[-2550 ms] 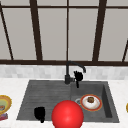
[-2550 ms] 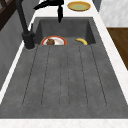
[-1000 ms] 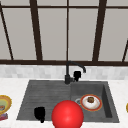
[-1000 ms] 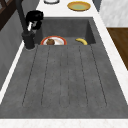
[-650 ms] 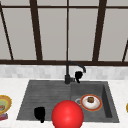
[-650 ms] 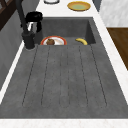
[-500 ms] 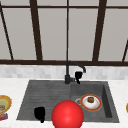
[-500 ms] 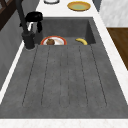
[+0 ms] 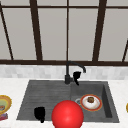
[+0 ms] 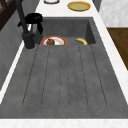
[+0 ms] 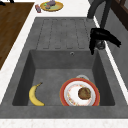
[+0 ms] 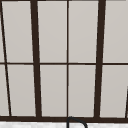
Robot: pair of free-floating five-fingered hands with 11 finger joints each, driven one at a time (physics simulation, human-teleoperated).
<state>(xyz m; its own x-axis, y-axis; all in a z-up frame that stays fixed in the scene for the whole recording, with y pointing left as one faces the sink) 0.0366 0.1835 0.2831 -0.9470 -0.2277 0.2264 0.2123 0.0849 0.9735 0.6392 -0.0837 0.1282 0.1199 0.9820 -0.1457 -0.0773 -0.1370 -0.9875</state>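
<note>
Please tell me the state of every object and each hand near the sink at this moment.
Right hand: beside the faucet, fingers pointing down, holding nothing.
Left hand: in the air in front of the counter, idle.
Plate: flat in the sink basin, a brown food piece on it.
Banana: lying on the basin floor, apart from the plate.

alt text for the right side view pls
A black hand hovers beside the faucet at the sink's back edge, fingers pointing down. In the basin lie a banana and a red-rimmed plate holding a brown item; a yellow dish sits on the far counter.
</note>
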